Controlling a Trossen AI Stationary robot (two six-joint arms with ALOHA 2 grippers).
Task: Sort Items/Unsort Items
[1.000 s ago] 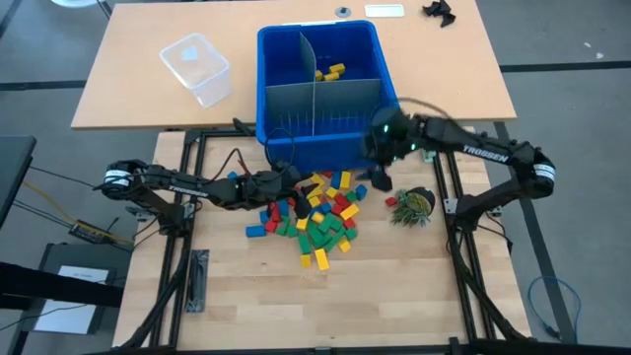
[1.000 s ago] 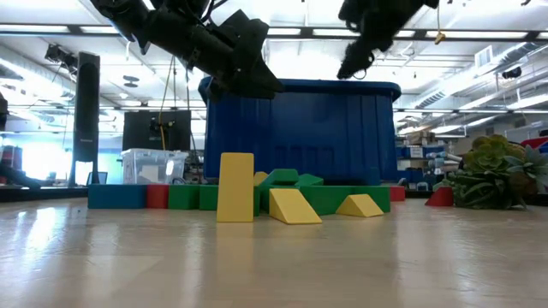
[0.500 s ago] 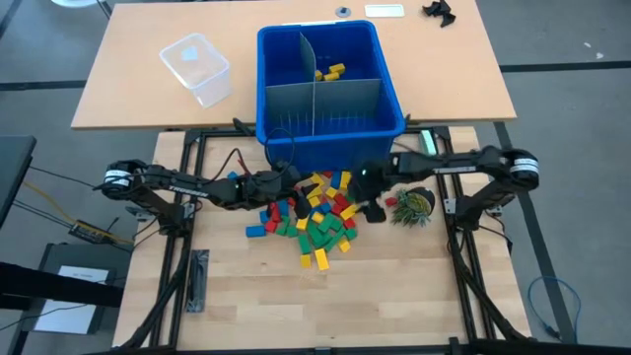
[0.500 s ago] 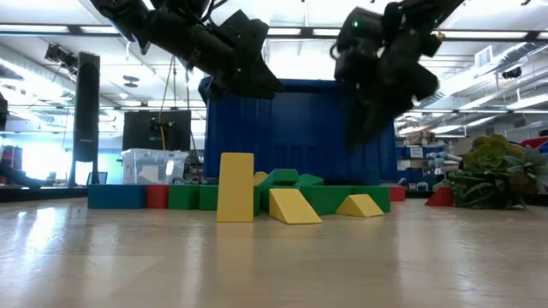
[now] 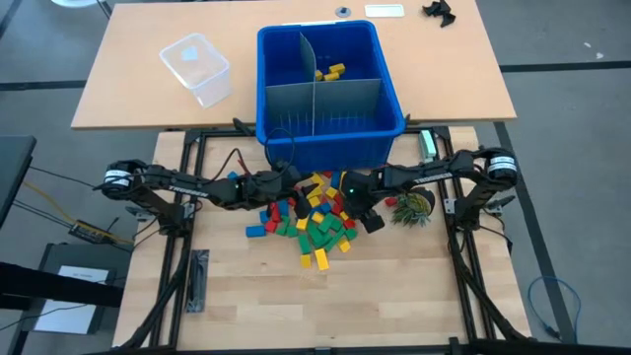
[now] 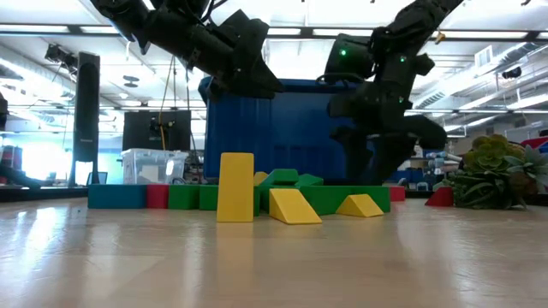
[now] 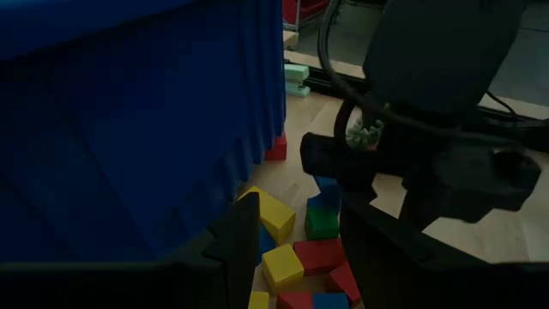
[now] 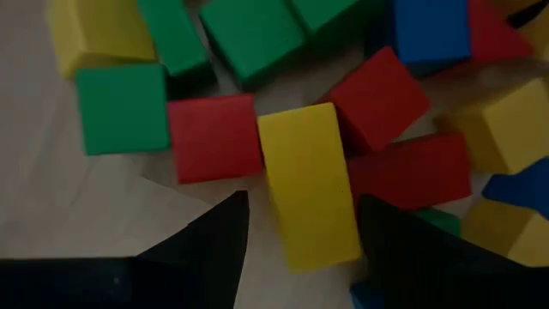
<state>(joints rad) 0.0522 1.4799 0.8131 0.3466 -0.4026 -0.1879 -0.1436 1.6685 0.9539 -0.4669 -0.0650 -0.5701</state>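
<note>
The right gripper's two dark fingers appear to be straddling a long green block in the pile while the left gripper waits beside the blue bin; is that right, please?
Not quite: the long block between the right gripper's open dark fingers is yellow, not green, as the right wrist view shows. The rest stands: it lies in the pile of small toy blocks, and the left gripper waits beside the large blue plastic bin.

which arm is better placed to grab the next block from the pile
Right. The right gripper is down at the pile with its open fingers either side of a yellow block; the left gripper hangs by the bin.
</note>
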